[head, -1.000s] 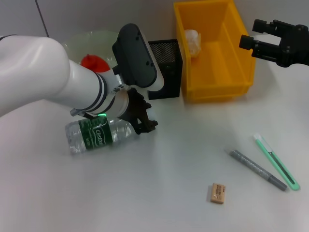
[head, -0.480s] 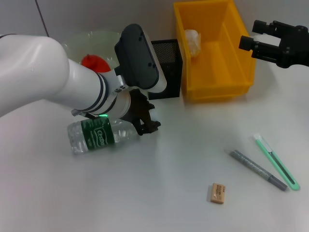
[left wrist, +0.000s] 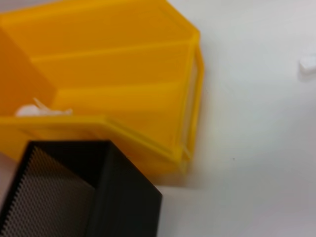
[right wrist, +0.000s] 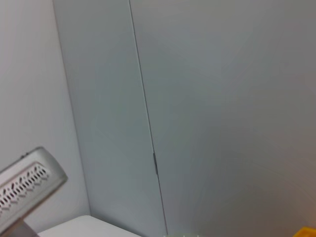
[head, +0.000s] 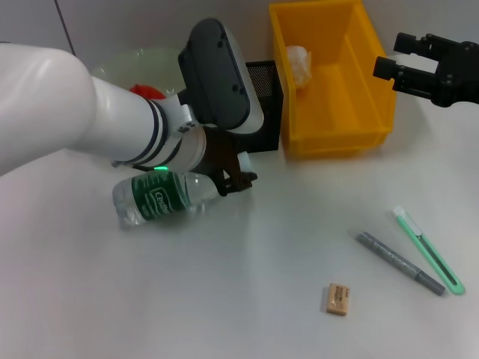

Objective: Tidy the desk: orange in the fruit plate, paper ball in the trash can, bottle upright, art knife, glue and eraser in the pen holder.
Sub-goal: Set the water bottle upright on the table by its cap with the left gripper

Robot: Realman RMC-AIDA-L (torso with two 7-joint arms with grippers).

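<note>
Beside the square black mesh pen holder [head: 262, 105], the left hand [head: 233, 179] grips the lying clear green-labelled bottle [head: 165, 198] by its neck, seemingly to tip it upright; the right hand [head: 404, 63] hangs released beyond the yellow plastic trash can [head: 337, 134].

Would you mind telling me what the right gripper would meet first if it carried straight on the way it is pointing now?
Probably the trash can. The right gripper hangs beside it, fingers aimed toward its rim; height is unclear, so it might pass above the rim instead.
</note>
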